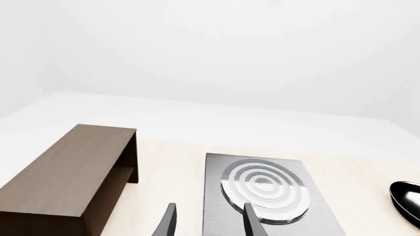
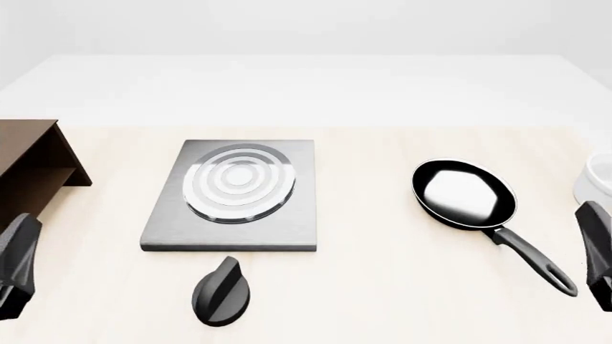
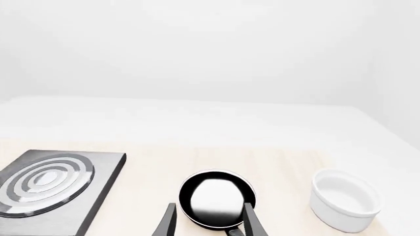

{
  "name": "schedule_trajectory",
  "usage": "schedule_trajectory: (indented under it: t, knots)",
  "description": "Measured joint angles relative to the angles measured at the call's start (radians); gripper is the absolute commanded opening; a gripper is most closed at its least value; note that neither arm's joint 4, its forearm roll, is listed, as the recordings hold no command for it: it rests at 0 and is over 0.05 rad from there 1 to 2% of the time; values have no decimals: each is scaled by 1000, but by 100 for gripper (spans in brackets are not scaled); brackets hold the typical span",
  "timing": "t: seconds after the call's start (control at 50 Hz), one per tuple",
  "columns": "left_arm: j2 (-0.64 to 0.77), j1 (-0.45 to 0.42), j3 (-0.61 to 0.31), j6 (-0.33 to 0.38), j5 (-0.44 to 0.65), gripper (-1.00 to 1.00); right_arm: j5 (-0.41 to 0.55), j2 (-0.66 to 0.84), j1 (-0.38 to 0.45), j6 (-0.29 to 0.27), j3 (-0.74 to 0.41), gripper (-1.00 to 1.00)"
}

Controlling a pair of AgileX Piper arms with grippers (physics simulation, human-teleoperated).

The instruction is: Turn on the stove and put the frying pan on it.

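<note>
The stove [image 2: 287,228] is a flat grey slab with silver burner rings, left of the table's centre, with nothing on it. Its black oval knob [image 2: 222,292] lies apart, just in front of the slab. The frying pan [image 2: 464,193] rests on the table to the right, its long handle [image 2: 531,254] pointing to the near right. My left gripper [image 1: 210,223] is open and hangs short of the stove [image 1: 217,196]. My right gripper [image 3: 210,223] is open too, in front of the frying pan [image 3: 217,196], apart from it. In the front view both grippers sit at the near edges, left [image 2: 17,261] and right [image 2: 598,254].
A brown wooden box [image 2: 29,161] stands at the far left, beside the stove. A white cup [image 2: 598,179] sits at the right edge, past the pan; it shows as well in the right wrist view [image 3: 345,199]. The pan's rim [image 1: 406,199] peeks into the left wrist view.
</note>
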Motion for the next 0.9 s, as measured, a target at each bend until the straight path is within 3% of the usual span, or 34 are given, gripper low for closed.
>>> schedule_trajectory:
  t: [0.2, 0.36, 0.5, 0.9]
  knots:
    - [-29, 35, 55, 51, -52, 100, 147, 186, 41, -57, -287, 100]
    - [-38, 42, 70, 100, -76, 100, 166, 379, 28, -134, -383, 100]
    - [-41, 45, 77, 119, -81, 100, 113, 526, -7, -195, -372, 100]
    - [-45, 51, 91, 109, -73, 100, -185, 833, -132, -315, -183, 100]
